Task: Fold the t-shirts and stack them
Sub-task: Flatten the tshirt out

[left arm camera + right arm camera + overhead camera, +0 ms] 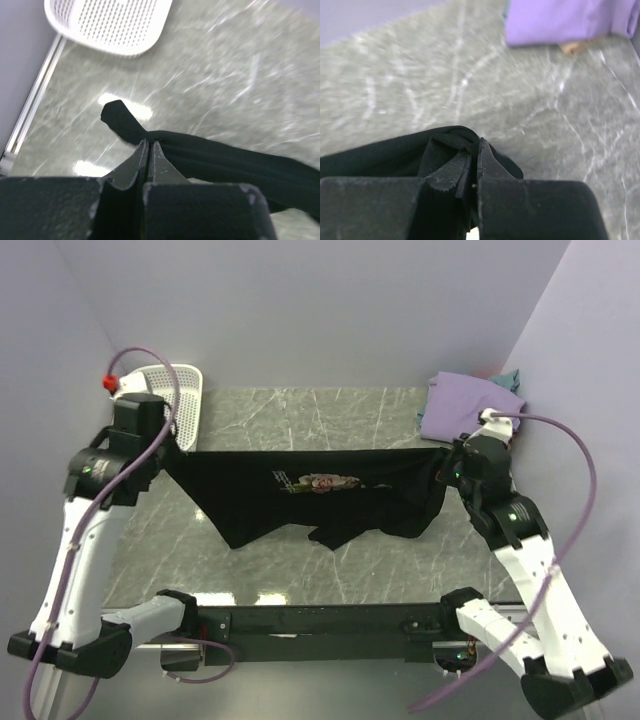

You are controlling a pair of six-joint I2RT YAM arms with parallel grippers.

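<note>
Marble table (300,410) — left hand (149,143), right hand (476,144) each pinch the one black t-shirt (260,495).

Grey marble-pattern table (300,415), pale lavender walls (300,300), bright glare spots (268,597) on tabletop

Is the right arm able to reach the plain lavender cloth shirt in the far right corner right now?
Probably not yet. The lavender shirt lies near, with only table between, but the right gripper is shut on the black printed t-shirt and must release first.
</note>
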